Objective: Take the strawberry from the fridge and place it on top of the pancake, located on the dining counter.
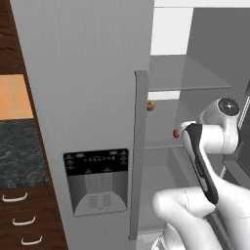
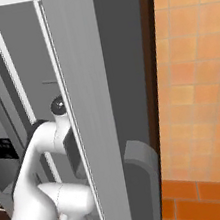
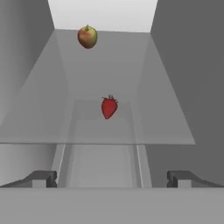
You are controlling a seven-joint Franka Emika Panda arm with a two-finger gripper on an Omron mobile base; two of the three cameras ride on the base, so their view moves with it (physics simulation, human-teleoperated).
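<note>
The gripper (image 3: 111, 179) has its two dark fingertips (image 3: 41, 178) spread wide apart, with nothing between them. In the hand view they frame the lower part of the picture, pointing into the open right-hand compartment of the fridge (image 1: 88, 73).

Straight ahead of the gripper, centred between the fingertips but some way beyond them, the strawberry (image 3: 109, 107) lies on a clear glass shelf (image 3: 43, 118). It is a small red berry with a little green top, its point facing toward the gripper. Farther back on the same shelf, slightly to the left, sits a small round yellowish-red fruit (image 3: 87, 36) that looks like an apple. The two are well apart.

In the left base view the white arm (image 1: 205, 146) reaches into the fridge past the closed left door, which carries a long vertical handle (image 1: 139, 151) and a black dispenser panel (image 1: 96, 162). The strawberry (image 1: 176, 133) shows as a red dot just beside the arm's wrist, and the round fruit (image 1: 151, 105) higher and to the left. In the right base view the open right-hand door (image 2: 96, 109) stands in front of the arm.

The strawberry is likely very light, soft and easily bruised, and far smaller than the gripper. The best hold is probably across its widest part near the green top, closing gently so it neither squashes nor slips away on the smooth glass.
</note>
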